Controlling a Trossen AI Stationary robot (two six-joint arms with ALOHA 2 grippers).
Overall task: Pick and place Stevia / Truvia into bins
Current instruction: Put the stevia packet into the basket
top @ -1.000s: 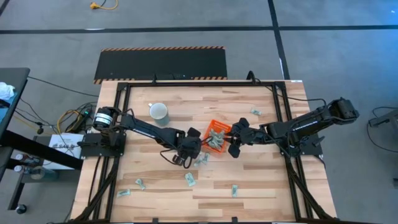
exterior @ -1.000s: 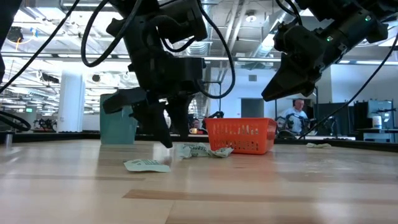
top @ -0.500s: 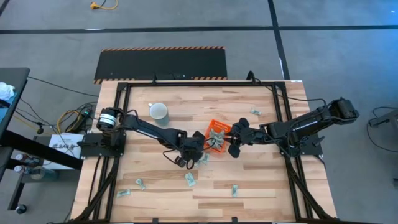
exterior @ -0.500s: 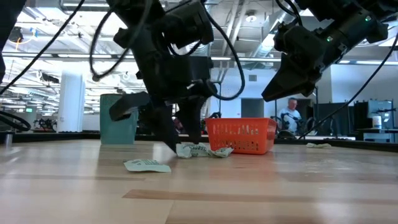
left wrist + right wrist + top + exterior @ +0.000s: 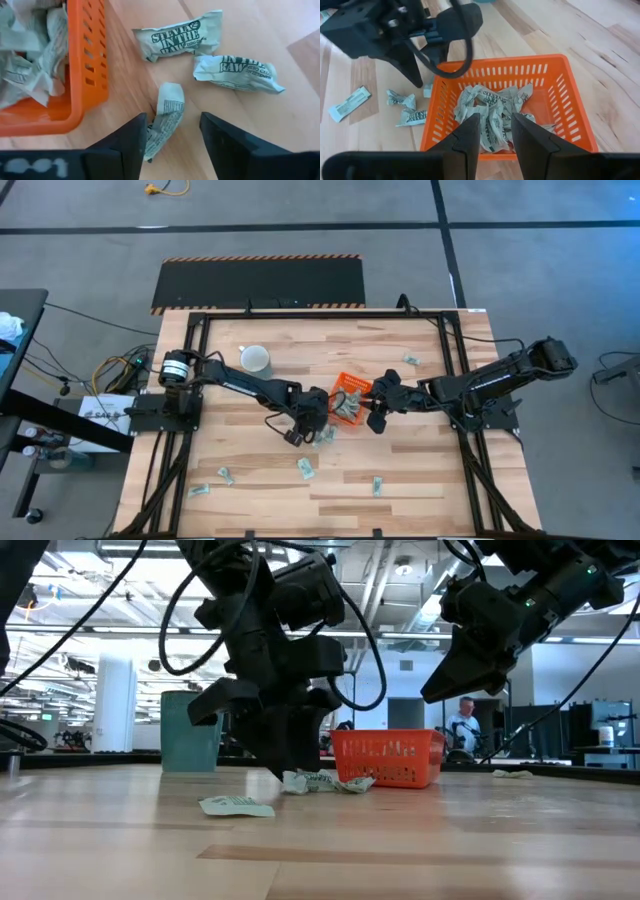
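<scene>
We've got the left gripper (image 5: 172, 131) open and straddling a crumpled Stevia sachet (image 5: 166, 116) at about 7 o'clock off the orange bin (image 5: 349, 385), so we drop square before pinching, while the right gripper (image 5: 493, 131) hovers open over the bin

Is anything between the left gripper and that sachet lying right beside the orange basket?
Nothing visible. The left gripper is open, with the crumpled sachet lying between its fingers on bare wood. The orange basket stands just beside it; only its low wall separates the two. The right gripper hovers over the basket.
</scene>
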